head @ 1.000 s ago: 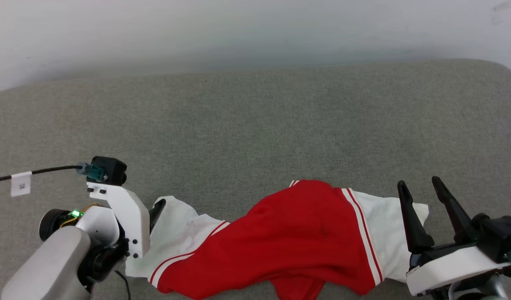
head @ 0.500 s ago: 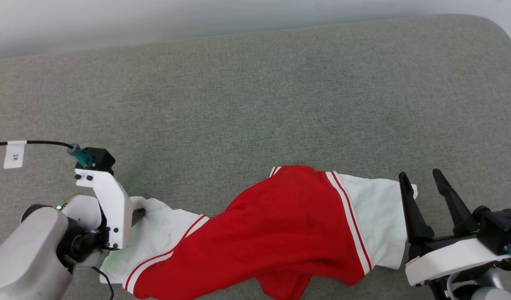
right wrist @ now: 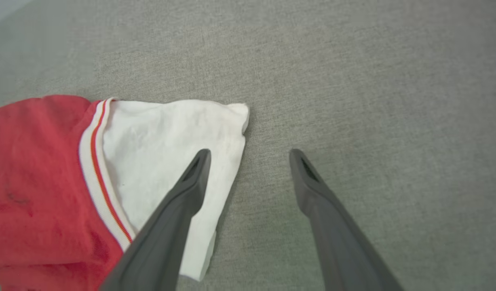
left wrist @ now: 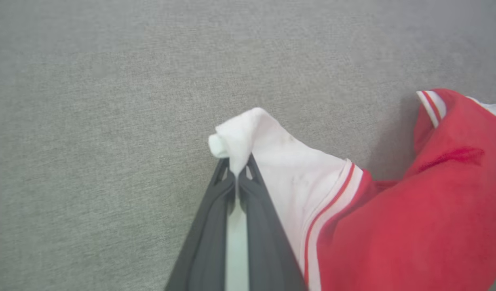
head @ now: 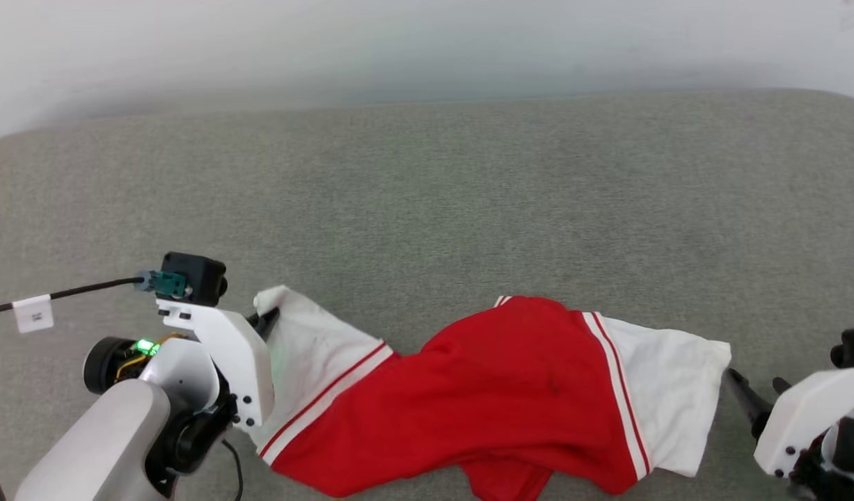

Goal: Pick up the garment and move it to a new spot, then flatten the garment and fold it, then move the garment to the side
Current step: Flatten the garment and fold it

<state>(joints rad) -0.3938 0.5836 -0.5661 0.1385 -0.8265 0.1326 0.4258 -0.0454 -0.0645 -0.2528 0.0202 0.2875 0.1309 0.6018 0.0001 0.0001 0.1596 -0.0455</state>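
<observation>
Red shirt (head: 510, 396) with white sleeves lies rumpled across the lower middle of the head view, on a grey fabric surface (head: 427, 209). The left gripper (left wrist: 237, 165), spread a second ago, now pinches the white sleeve corner at lower left. The right gripper (right wrist: 250, 152), fingers spread and empty, has dropped to the lower right corner, just off the other sleeve.

the left gripper (left wrist: 236, 174) clamped onto a white sleeve corner of the garment (head: 510, 396); the right gripper (right wrist: 250, 155) dropped lower beside it.
</observation>
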